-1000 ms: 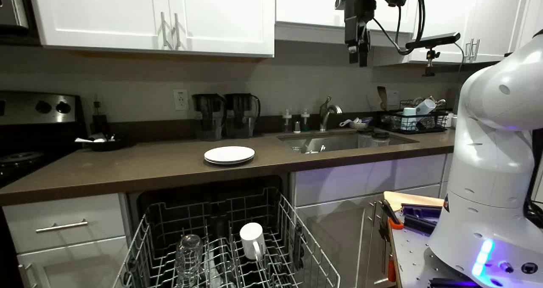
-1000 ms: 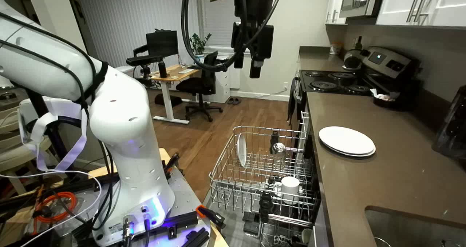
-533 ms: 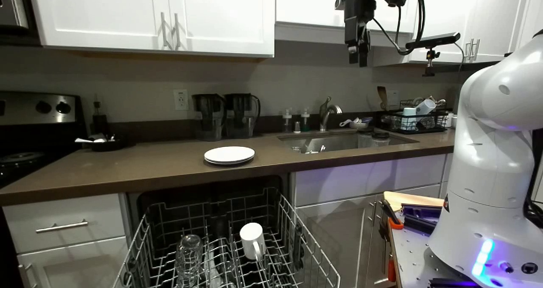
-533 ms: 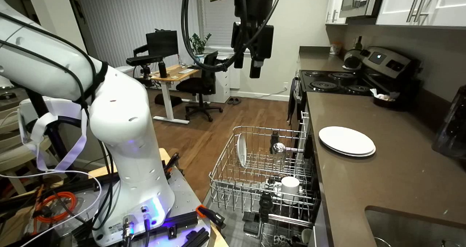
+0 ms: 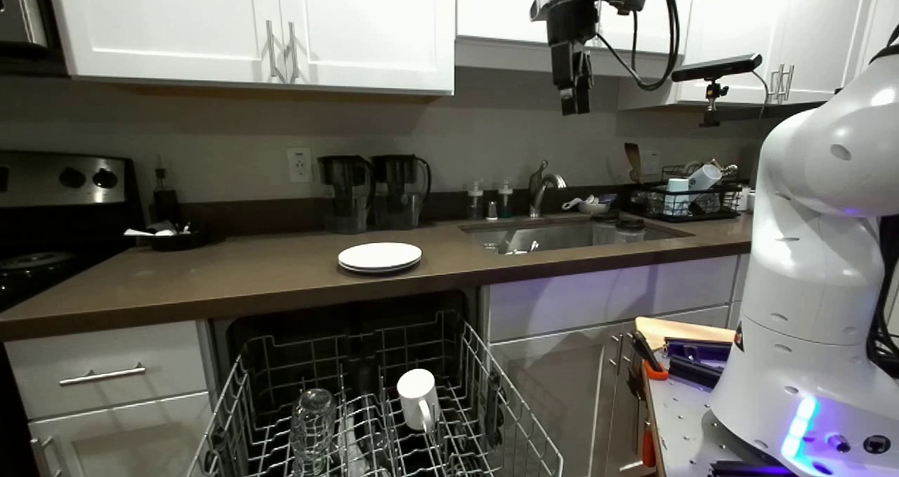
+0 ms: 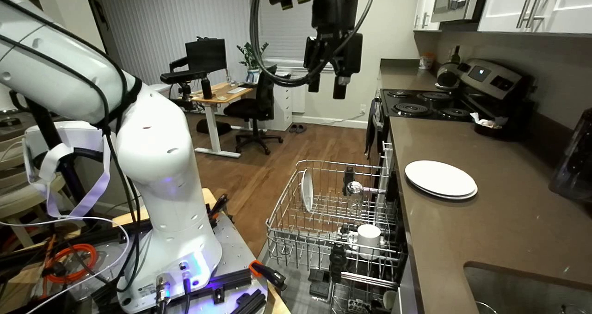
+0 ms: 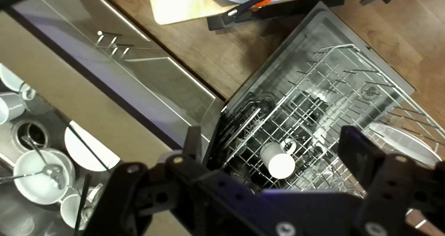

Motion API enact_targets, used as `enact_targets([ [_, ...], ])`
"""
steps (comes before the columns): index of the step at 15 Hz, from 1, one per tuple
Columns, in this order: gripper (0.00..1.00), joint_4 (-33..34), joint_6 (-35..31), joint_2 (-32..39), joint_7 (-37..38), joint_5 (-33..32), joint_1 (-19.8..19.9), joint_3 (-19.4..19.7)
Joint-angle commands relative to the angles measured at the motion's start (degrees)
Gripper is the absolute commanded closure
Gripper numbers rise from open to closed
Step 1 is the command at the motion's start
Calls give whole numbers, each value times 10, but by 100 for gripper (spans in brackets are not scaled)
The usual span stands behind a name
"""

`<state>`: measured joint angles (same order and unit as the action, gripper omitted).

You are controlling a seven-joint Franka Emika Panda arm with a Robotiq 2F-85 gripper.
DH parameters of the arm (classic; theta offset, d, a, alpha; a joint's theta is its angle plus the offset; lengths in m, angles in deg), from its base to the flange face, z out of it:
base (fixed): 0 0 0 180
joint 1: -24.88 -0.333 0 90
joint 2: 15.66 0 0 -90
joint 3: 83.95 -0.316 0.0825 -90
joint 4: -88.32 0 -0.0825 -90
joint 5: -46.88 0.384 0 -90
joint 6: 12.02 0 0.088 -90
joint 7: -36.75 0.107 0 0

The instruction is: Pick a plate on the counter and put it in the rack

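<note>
"White is what we're after: the top plate [image 5: 380,253], lying flat on the bottom plate [image 5: 379,270], near the front edge of the counter [image 5: 225,277]."

"And our tool [image 6: 327,87] hangs high up, well apart from the plates, its jaws spread wide with nothing between them. We guess our job now is to reach."

"Then let's get beside the plates first, come down slowly, and tip the tool so it meets the rim from the side. One finger should slip under the top plate and one go over it."

"The rims sit close, so we could pinch both by mistake. Let's look before we lift."

"Later we'll need to stand it up in the rack [image 6: 330,205], like the standing plate [image 6: 307,190] there, and keep away from the mug [image 6: 368,236]."

"And in the wrist view we can't be sure of the two plates, so let's watch from outside."
</note>
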<state>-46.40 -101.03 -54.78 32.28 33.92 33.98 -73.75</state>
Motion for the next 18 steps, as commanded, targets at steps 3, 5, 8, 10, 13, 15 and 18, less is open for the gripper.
enact_targets([
  [3,0,144,-37,204,6,-110,-22,-56],
  [5,0,204,-50,271,12,-167,-24,-72],
  [8,0,292,-77,372,27,-251,-35,-87],
  [10,0,348,-105,434,20,-269,-47,-88],
  [13,0,415,-162,502,16,-259,-62,-88],
  [15,0,448,-190,539,13,-257,-71,-87],
  [18,0,471,-203,577,-9,-250,-81,-87],
])
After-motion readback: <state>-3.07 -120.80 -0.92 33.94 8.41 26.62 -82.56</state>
